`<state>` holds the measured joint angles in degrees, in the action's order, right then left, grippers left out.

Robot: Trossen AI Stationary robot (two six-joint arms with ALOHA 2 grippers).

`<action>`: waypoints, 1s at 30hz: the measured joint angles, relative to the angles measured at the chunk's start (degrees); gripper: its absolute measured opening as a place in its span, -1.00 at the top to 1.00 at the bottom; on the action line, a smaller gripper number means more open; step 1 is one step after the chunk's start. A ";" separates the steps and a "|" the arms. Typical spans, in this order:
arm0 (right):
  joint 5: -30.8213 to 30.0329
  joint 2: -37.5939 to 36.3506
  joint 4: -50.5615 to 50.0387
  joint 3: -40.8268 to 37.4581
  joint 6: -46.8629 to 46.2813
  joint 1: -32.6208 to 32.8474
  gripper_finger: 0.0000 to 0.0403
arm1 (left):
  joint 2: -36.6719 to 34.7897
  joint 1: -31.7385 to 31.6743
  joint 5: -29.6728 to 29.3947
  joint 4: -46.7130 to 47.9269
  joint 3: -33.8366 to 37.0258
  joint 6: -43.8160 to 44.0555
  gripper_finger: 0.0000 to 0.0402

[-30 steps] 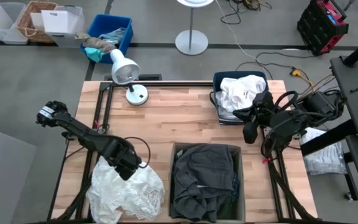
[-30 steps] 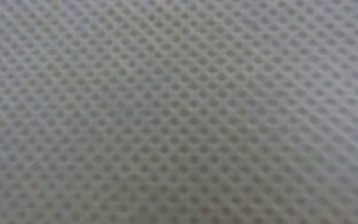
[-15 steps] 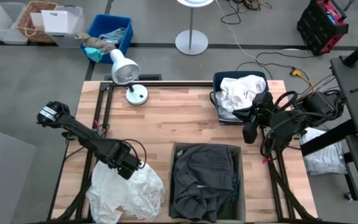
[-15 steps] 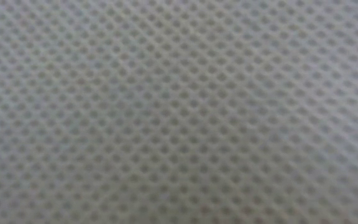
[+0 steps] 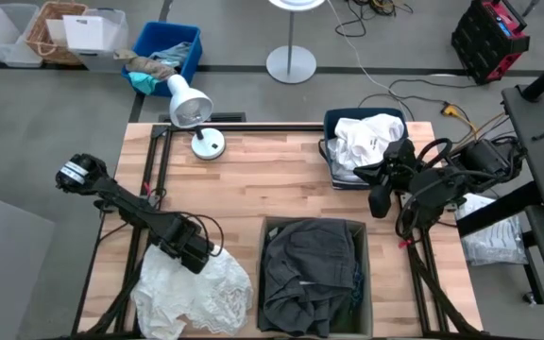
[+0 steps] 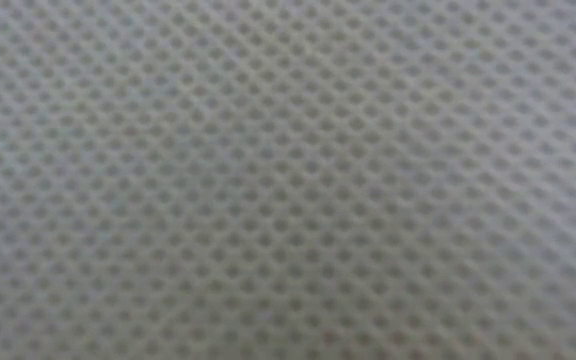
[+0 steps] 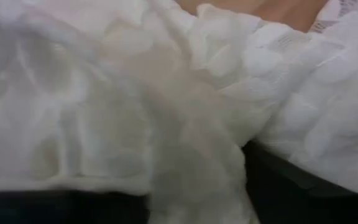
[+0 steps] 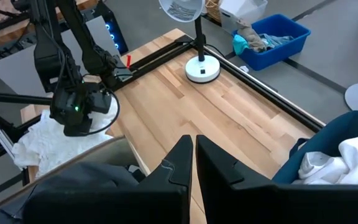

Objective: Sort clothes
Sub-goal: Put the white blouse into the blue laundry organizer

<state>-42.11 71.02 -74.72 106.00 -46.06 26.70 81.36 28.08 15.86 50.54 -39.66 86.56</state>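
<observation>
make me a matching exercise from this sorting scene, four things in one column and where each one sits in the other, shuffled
Things:
1. white lacy garment
2. charcoal grey garment
3. white clothes
4. desk lamp

Places:
A. in the blue bin at the table's far right
B. standing at the table's far edge, toward the left
C. lying on the table's near left corner, under the left gripper
D. in the box at the table's near middle

Pairs: 1-C, 2-D, 3-A, 4-B
</observation>
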 joint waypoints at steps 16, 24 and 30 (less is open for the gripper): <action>0.00 0.00 0.00 -0.02 0.15 0.00 0.94 | 0.13 1.12 -3.19 7.92 -10.21 -4.10 0.97; -0.03 0.00 0.02 -0.02 0.96 0.00 0.94 | 0.13 3.63 -6.55 23.94 -27.04 -8.12 0.98; -0.07 0.00 0.01 -0.02 1.76 0.00 0.94 | 0.13 5.25 -9.77 28.61 -39.28 -8.09 0.99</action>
<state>-42.17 71.02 -74.71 105.97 -44.30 26.70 81.49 33.32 6.09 79.16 -78.94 78.47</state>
